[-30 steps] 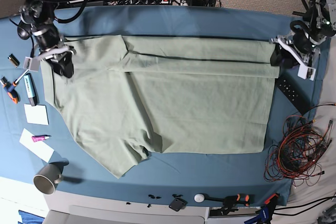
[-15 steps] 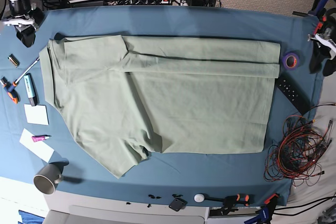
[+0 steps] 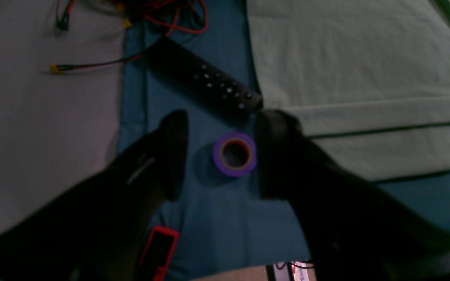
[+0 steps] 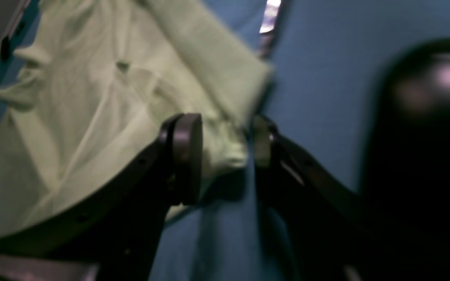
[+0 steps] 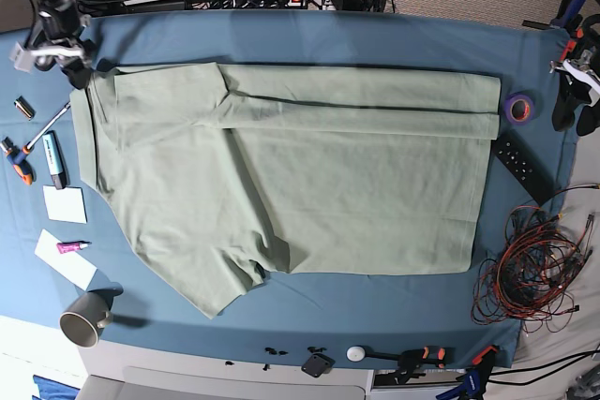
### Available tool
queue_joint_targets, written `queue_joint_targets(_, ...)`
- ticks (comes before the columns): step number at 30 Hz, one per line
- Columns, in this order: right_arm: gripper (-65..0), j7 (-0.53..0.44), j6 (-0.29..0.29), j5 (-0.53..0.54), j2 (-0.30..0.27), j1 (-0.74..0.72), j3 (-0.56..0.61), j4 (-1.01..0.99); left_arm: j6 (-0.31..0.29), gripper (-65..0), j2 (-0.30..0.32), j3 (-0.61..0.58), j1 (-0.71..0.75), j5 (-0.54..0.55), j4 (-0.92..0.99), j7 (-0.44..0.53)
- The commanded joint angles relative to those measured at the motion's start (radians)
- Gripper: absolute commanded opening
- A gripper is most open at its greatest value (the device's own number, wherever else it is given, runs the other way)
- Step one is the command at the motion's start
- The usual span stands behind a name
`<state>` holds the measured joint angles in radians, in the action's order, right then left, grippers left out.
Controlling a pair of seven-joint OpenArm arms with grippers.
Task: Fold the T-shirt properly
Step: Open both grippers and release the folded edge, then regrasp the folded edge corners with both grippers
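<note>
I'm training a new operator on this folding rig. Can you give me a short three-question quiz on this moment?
1. True or false: the left gripper grips the shirt.
2. What lies between remote and shirt's far corner: A tape roll, B mug, C cables?
3. Which shirt edge is folded over, far or near?

Key: 1 false, its jaws are open, apart from the cloth; 2 A; 3 far.
</note>
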<state>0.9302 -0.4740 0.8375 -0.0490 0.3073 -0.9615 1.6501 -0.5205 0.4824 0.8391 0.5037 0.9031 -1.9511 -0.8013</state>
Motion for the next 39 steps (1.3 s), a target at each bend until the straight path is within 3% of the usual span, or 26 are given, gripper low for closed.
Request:
queue_joint_targets(1,-43.1,-0.026,-0.007,0.007,-0.011,-0.009,0.008,0.016,-0.001,-36.3,0.019,0.008,0.001,0.018,-0.016,0.023)
queue_joint_targets(9,-43.1,-0.029,-0.001,-0.029,0.000,-0.030,0.024,0.016,-0.002,-36.3,0.019,0.008,0.015,0.018,-0.016,0.015)
queue_joint_targets(21,-43.1,-0.046,0.120,-0.107,0.002,-0.030,0.024,0.016,-0.001,-36.3,0.019,0.008,0.029,0.018,-0.015,0.014)
queue_joint_targets(28,-43.1,-0.048,0.122,-0.113,0.002,-0.030,0.024,0.016,-0.001,-36.3,0.019,0.008,0.029,0.018,-0.015,0.014)
queue_joint_targets(39,-43.1,-0.030,0.081,-0.094,0.002,-0.030,0.027,0.016,0.000,-36.3,0.019,0.008,0.029,0.017,-0.015,0.015)
